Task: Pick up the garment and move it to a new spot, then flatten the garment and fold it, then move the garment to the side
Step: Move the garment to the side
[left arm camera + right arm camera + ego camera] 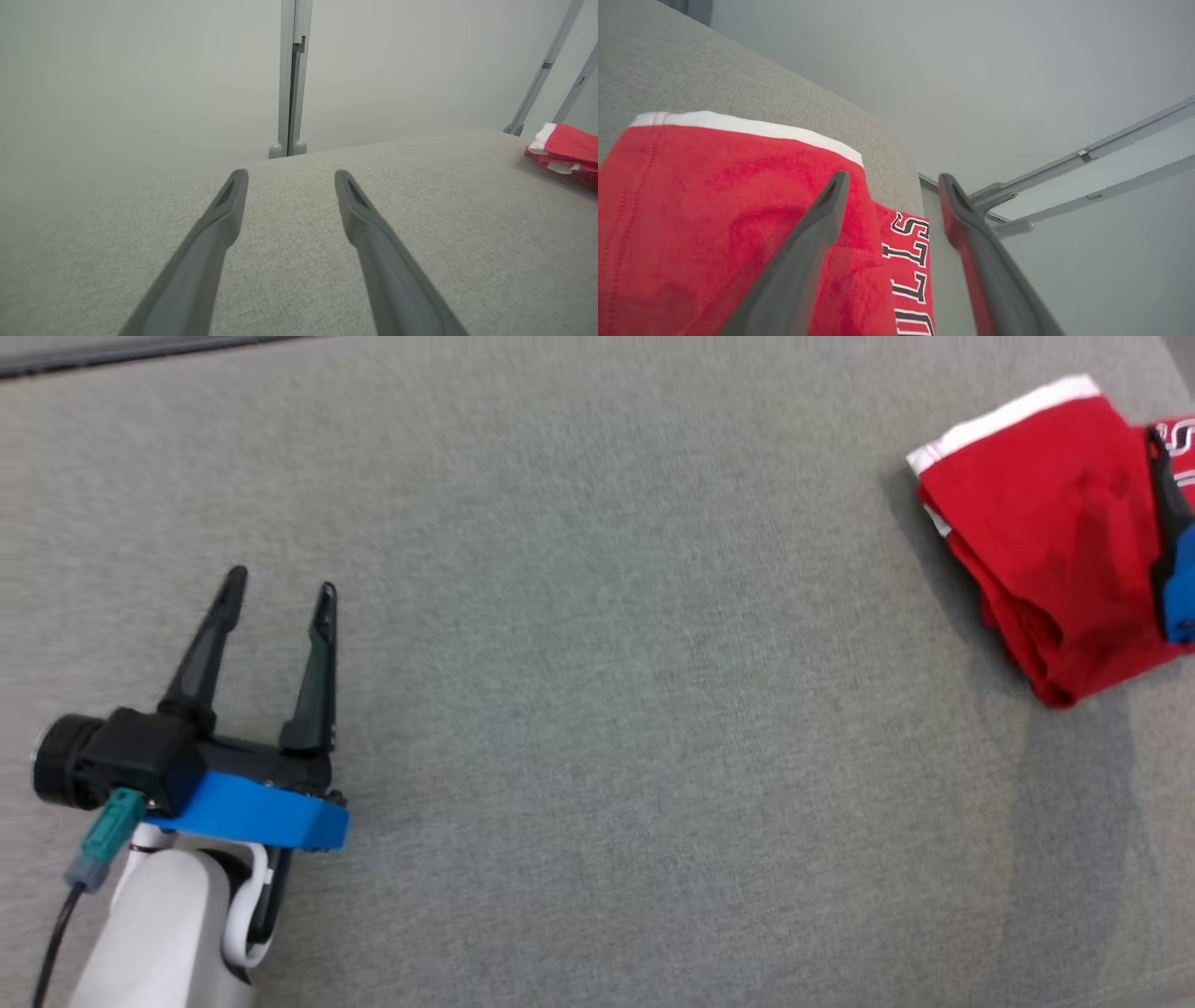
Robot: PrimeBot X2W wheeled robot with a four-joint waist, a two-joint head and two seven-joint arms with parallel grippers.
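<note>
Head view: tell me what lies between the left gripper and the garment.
Nothing: in the head view, bare grey surface runs from the left gripper to the garment.

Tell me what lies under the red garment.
Grey woven fabric surface shows all around the red, white-trimmed garment, so it rests on that. Anything between or beneath its folds is covered.

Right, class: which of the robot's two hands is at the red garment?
The right hand, its fingers apart over the folded red garment; the left hand sits well away, above the bare grey surface.
</note>
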